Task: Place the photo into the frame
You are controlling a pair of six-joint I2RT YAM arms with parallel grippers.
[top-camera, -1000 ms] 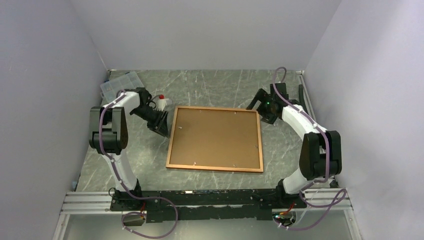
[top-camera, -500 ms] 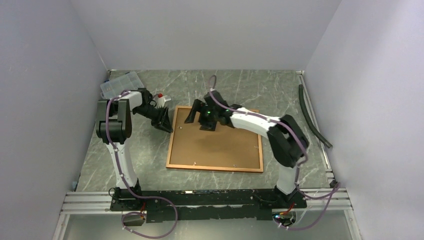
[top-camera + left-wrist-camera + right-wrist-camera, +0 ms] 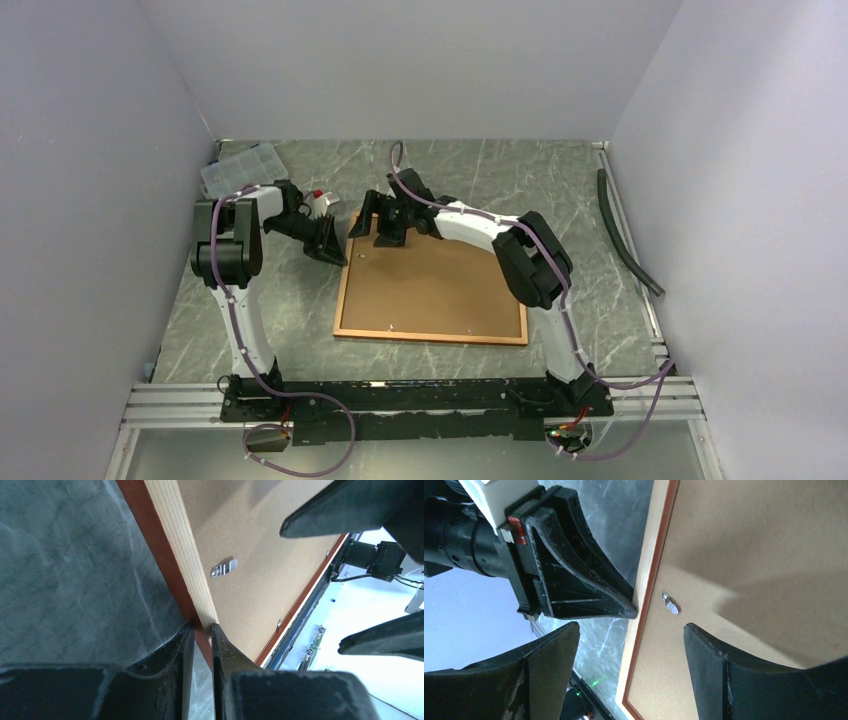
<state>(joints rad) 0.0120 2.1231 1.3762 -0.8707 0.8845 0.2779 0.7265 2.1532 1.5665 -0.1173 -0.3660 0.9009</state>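
Note:
The frame (image 3: 430,337) lies face down on the table, tan back up, with the brown backing board (image 3: 440,290) set inside it. My left gripper (image 3: 335,250) is shut on the frame's left rail (image 3: 172,555) near the far corner, one finger (image 3: 186,645) on the red outer edge and the other on the tan wood. Open wide, my right gripper (image 3: 372,228) hovers over that same corner, its fingers (image 3: 551,665) straddling the rail (image 3: 644,595). A small metal turn clip (image 3: 670,603) sits on the board between them. The photo is hidden.
A clear plastic organiser box (image 3: 238,167) stands at the far left corner, and a white bottle with a red cap (image 3: 320,200) stands behind my left gripper. A black hose (image 3: 625,230) lies along the right wall. Walls close in three sides.
My right arm has swung from the frame's far right corner across to its far left corner, jaws a little narrower. My left gripper has closed on the left rail.

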